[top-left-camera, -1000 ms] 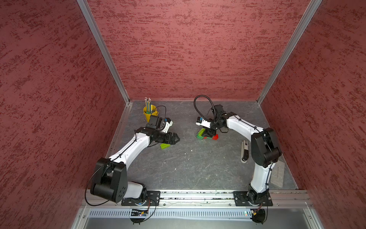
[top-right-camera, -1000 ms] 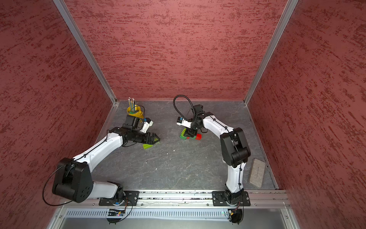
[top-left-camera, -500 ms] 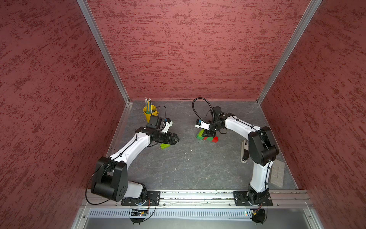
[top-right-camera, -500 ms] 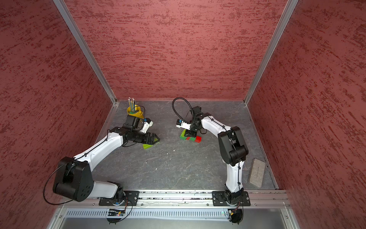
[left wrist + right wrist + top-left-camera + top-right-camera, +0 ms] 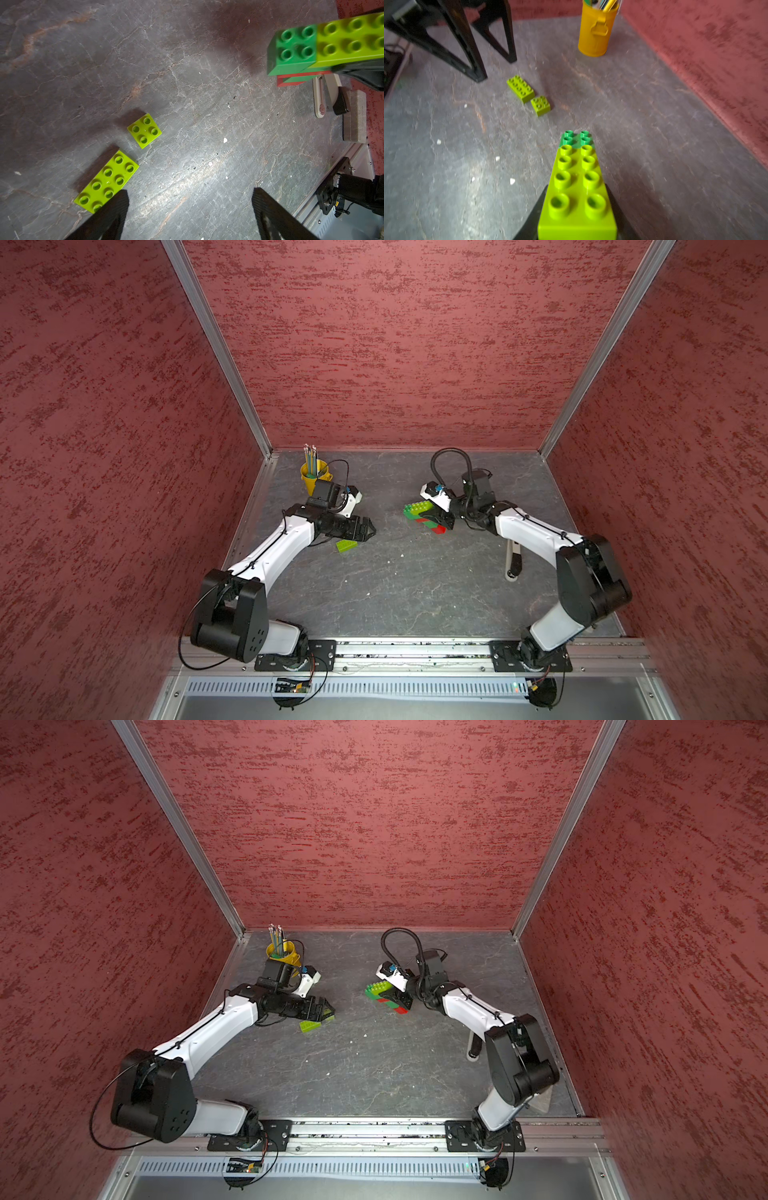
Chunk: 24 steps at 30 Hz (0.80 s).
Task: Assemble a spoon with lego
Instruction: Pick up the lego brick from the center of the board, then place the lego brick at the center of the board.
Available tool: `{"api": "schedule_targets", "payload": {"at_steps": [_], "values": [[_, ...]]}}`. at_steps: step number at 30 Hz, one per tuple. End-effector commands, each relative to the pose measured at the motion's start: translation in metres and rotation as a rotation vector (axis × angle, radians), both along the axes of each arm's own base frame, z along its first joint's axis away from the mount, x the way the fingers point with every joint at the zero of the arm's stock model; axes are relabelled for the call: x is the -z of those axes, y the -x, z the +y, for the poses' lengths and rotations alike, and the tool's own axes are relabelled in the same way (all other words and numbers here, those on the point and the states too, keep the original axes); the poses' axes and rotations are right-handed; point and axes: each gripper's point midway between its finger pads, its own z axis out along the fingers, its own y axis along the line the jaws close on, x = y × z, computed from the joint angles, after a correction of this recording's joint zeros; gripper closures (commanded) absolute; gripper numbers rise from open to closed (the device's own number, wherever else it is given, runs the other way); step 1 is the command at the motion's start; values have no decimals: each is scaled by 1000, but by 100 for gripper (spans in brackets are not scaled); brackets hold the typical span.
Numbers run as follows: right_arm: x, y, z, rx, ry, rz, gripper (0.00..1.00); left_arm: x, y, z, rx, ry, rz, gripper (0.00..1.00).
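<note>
The part-built spoon (image 5: pixel 420 512) is a stack of lime green, dark green and red lego. My right gripper (image 5: pixel 441 521) is shut on it at its lime green end, and it hangs tilted well above the floor. The right wrist view shows the spoon's studded top (image 5: pixel 579 182) between the gripper's fingers. Two loose lime green lego bricks lie on the floor: an oblong one (image 5: pixel 107 180) and a square one (image 5: pixel 144 130). My left gripper (image 5: pixel 190 199) hovers open just beside the oblong brick (image 5: pixel 346 546), nothing between its fingers.
A yellow bucket (image 5: pixel 312 479) with pencils stands at the back left, behind the left wrist. A white-and-black oblong tool (image 5: pixel 513 562) lies under the right forearm, with a grey block (image 5: pixel 353 116) beyond it. Red walls close three sides; a metal rail (image 5: pixel 415 649) runs along the front.
My right gripper has shut on the spoon and carried it slightly left. The right arm's elbow has swung out. The left arm has not moved.
</note>
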Motion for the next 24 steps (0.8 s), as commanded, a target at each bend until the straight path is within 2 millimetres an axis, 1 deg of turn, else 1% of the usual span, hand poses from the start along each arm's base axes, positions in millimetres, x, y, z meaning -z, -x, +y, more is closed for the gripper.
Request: {"api": "schedule_targets", "payload": {"at_steps": [1, 2, 5, 8, 10, 11, 14, 16, 19, 22, 24], "values": [[-66, 5, 5, 0, -328, -177, 81, -13, -2, 1, 4, -5, -31, 5], [-70, 10, 2, 11, -389, -194, 81, -12, -1, 1, 4, -6, -29, 5], [-70, 22, -8, 48, -500, -227, 82, -13, -1, -1, 11, -12, -27, 6], [-70, 32, -16, 62, -571, -251, 82, -15, 0, -6, 21, -16, -27, 5], [-63, 35, -15, 47, -589, -233, 82, -22, -3, -12, 21, 7, -41, 6], [-59, 36, -15, 47, -594, -223, 82, -29, -7, -17, 17, 22, -59, 6], [-49, 39, -15, 36, -600, -226, 82, -57, -19, -41, 13, 88, -137, 6], [-40, 38, -14, 35, -589, -211, 81, -73, -24, -62, 42, 109, -184, 6], [-31, 38, -13, 31, -582, -195, 81, -77, -32, -86, 61, 102, -207, 7], [-22, 37, -13, 33, -573, -184, 81, -74, -40, -100, 46, 129, -217, 7], [-20, 37, -13, 38, -581, -175, 81, -69, -43, -106, 36, 142, -213, 7]]}}
